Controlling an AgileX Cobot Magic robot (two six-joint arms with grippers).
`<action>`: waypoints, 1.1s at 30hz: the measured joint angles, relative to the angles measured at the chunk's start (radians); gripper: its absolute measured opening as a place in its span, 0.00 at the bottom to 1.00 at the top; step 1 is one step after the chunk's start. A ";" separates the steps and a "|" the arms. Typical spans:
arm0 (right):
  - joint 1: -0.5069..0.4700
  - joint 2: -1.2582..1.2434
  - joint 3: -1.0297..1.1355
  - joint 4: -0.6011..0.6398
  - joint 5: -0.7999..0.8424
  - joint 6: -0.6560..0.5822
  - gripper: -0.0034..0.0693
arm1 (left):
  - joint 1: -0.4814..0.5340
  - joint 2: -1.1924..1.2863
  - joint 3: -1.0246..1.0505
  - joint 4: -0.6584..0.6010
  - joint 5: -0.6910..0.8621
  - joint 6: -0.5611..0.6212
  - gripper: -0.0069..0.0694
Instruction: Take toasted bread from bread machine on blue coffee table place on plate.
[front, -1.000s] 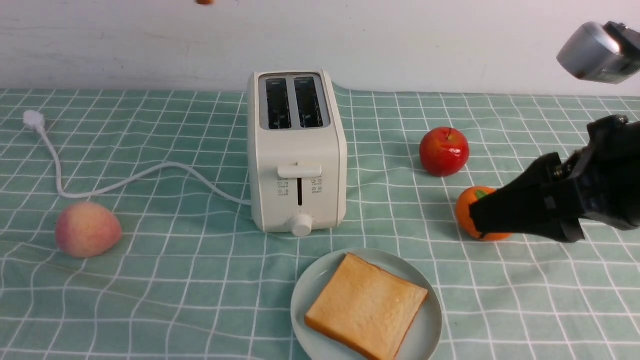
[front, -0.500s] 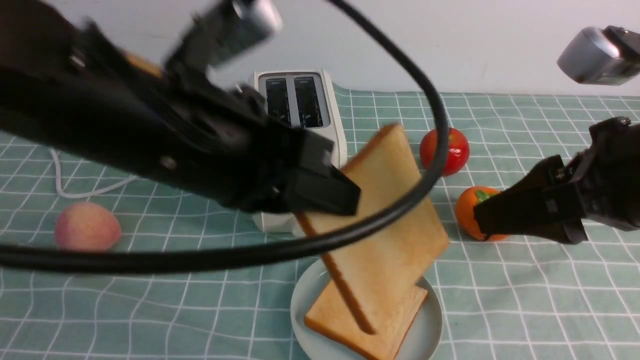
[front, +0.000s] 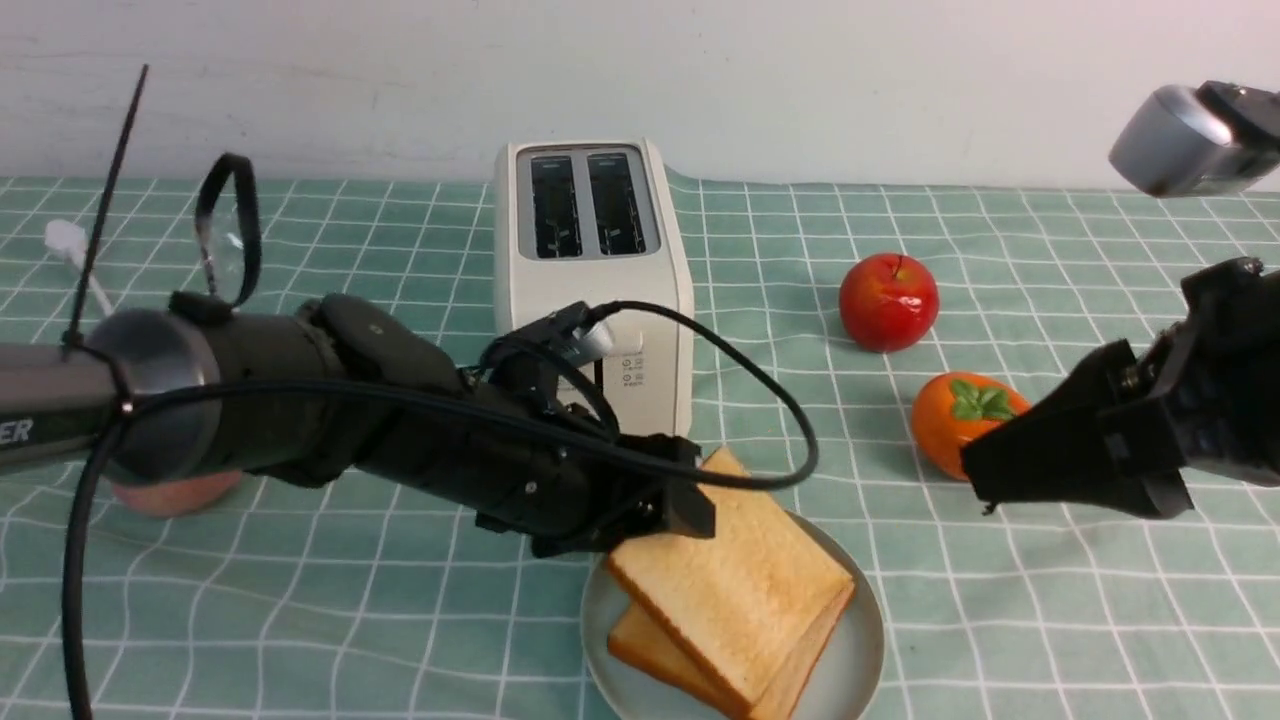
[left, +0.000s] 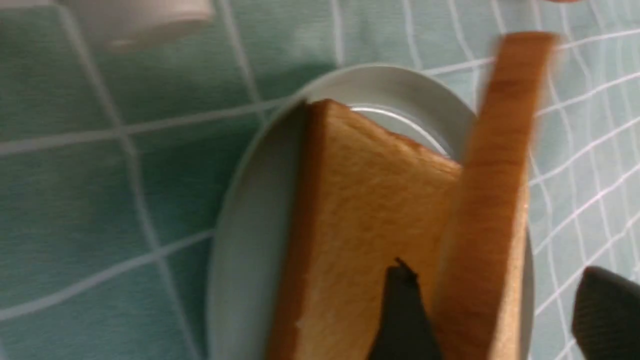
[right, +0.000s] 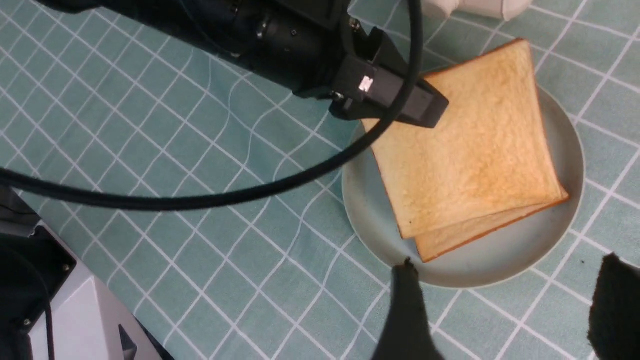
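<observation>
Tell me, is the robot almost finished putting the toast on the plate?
Almost. Done: the cream-white two-slot toaster has empty-looking slots, and the lower square golden toast slice lies on the round pale blue-green plate. In hand: nothing is gripped; the black left hand has its fingers apart around the corner of the top slice, which is still tilted over the lower one. Left: the top slice settling flat, and pulling that hand away.
</observation>
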 joint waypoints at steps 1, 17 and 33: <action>0.000 0.000 0.000 -0.011 0.000 0.000 0.66 | 0.017 -0.016 0.000 0.045 0.004 -0.025 0.81; -0.085 -0.211 0.159 -0.173 -0.085 0.179 0.02 | 0.291 -0.489 0.002 0.375 0.382 -0.307 0.43; -0.079 -0.674 1.039 0.028 -0.840 -0.091 0.02 | 0.094 -1.037 0.424 0.480 0.369 -0.557 0.07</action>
